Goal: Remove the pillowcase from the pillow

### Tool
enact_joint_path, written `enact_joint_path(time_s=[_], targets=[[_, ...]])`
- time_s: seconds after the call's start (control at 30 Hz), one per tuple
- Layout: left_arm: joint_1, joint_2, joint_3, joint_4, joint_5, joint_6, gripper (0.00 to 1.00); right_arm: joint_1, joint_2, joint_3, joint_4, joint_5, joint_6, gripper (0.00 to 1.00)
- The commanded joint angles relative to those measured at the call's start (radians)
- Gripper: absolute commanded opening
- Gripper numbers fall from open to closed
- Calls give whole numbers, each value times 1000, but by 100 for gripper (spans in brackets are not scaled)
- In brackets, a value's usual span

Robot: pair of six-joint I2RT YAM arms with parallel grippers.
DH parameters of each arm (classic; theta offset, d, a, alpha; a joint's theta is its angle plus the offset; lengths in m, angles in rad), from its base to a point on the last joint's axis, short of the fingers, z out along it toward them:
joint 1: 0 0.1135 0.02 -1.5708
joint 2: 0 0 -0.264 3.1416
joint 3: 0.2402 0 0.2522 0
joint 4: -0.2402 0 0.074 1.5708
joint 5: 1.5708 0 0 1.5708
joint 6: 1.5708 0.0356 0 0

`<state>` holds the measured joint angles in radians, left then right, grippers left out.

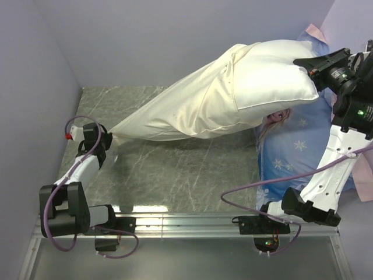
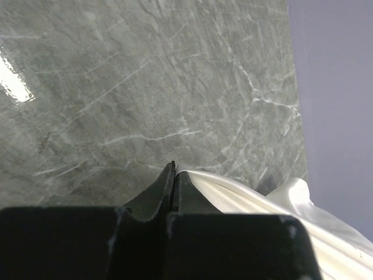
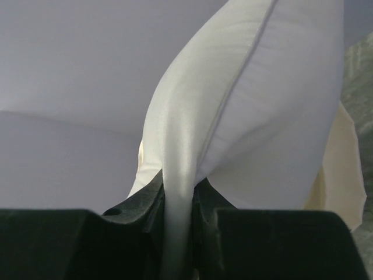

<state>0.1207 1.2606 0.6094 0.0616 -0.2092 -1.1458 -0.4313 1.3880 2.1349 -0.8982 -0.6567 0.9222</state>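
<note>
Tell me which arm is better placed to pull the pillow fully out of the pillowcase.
Probably right: the right gripper clamps a bare corner of the pillow, held up high. The left gripper pins the pillowcase end beside the wall, a good anchor.

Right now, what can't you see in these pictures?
- Top view: how far the pillow reaches inside the pillowcase; the case covers it.
- Top view: most of the blue pillow; the pillow and right arm lie over it.
- Left wrist view: most of the pillowcase; only a strip of it shows beside the left gripper.
- Right wrist view: nearly all the table; the pillow in the right gripper and the wall fill most of the picture.
</note>
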Motion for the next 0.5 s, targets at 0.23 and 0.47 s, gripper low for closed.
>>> enact_joint_path(time_s=[0.23,0.47], targets=[[66,-161,-88,-31,-130,112,0,96,-205,-269,570,110,25,0],[39,-286,-108,-49,-7,126,11,371,-165,-272,443,183,-152,0]])
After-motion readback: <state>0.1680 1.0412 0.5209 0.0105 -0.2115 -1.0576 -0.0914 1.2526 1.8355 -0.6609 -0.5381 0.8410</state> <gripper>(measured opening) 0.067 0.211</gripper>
